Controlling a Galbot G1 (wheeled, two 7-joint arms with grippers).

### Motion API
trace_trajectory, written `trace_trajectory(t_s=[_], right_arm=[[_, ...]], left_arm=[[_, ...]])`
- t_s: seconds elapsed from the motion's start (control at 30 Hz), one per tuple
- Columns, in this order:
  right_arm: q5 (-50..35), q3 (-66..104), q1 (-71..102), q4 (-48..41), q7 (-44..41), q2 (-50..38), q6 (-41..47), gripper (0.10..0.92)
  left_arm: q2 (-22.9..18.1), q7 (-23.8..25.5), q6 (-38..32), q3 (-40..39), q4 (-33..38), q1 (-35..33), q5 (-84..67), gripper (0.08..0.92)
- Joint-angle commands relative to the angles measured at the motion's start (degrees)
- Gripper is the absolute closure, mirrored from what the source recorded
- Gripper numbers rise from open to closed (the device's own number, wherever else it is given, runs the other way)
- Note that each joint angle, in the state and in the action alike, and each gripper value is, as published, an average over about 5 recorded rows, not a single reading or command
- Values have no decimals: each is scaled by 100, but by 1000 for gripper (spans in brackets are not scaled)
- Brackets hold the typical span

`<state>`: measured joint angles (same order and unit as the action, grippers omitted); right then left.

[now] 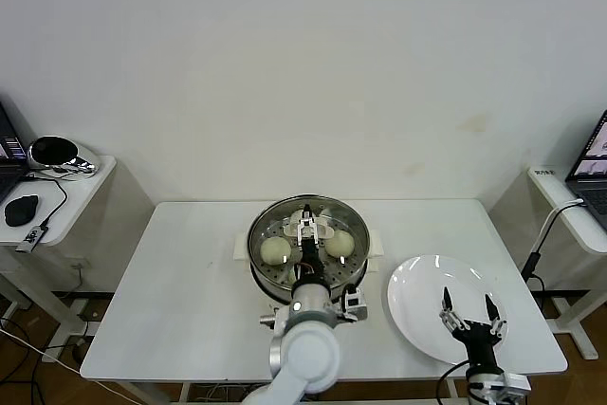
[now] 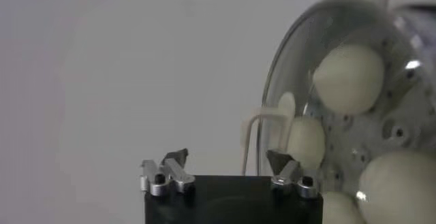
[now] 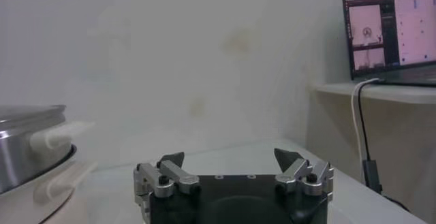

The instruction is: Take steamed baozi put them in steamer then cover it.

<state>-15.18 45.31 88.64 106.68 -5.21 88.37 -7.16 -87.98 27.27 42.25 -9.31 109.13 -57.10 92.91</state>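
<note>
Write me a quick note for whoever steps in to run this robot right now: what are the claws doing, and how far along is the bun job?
Left claw: open, above the steamer, at the cover's handle but not gripping it.
Right claw: open and empty, hanging over the white plate.
Things: the steamed baozi lie on the perforated tray inside the steamer; the left wrist view shows four under the glass. The cover appears to sit on the pot.
Done: buns loaded, cover on, as far as can be seen.
Left: lift the left arm clear and check that the cover sits flush.
</note>
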Motion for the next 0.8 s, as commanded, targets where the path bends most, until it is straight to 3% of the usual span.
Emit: trace_trajectory(t_s=[0.03, 0.1, 0.23, 0.3, 0.57, 0.8], right_arm=[[14, -27, 9, 4, -6, -4, -30, 203], [0, -58, 14, 8, -18, -16, -46, 203], [-79, -241, 55, 53, -49, -158, -29, 203], [-103, -428, 99, 98, -45, -296, -25, 203], [-96, -1003, 411, 360, 35, -640, -4, 203], [-12, -1144, 796, 451, 116, -647, 28, 203]], left_arm=[[208, -191, 50, 106, 916, -383, -724, 178], [317, -746, -199, 440, 1111, -527, -1431, 177], [681, -2391, -1394, 1434, 1365, -887, -3646, 177], [849, -2877, -1926, 1955, 1490, -1107, -4674, 177], [840, -3231, -3155, 4448, 1903, -2441, -8169, 177], [799, -3175, -4075, 5144, 1301, -3726, -9507, 177]])
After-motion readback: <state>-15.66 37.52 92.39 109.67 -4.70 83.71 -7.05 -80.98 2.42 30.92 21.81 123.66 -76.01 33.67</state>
